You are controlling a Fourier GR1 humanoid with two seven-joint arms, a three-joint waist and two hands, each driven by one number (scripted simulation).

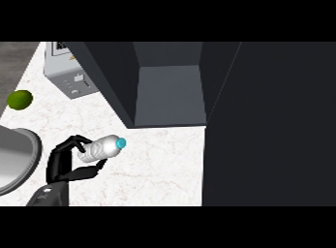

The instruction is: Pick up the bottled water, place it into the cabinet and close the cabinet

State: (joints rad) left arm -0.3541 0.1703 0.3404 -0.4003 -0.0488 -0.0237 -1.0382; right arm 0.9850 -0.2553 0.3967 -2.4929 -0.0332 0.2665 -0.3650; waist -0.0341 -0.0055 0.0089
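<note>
from the head view i saw the left hand (68,162) low at the left of the frame, its grey forearm coming up from the bottom edge. its fingers and thumb were curled round the bottle (102,148), clamped on the body. the bottle lay tilted in that grasp, blue cap pointing up and to the right, toward the cabinet (167,92). bottle was over the white marbled counter (163,164), just below and left of the cabinet opening, not inside it. the cabinet stood open, its grey interior showing; a big dark panel (278,126), which i took for its door, filled the right side of the frame. a lime (20,99) sat on the counter at far left, well apart from the hand. a grey appliance (70,72) stood at upper left beside the cabinet. a round metal rim (13,160), likely a sink, showed at the left edge near the hand. right hand did not show anywhere.
</note>
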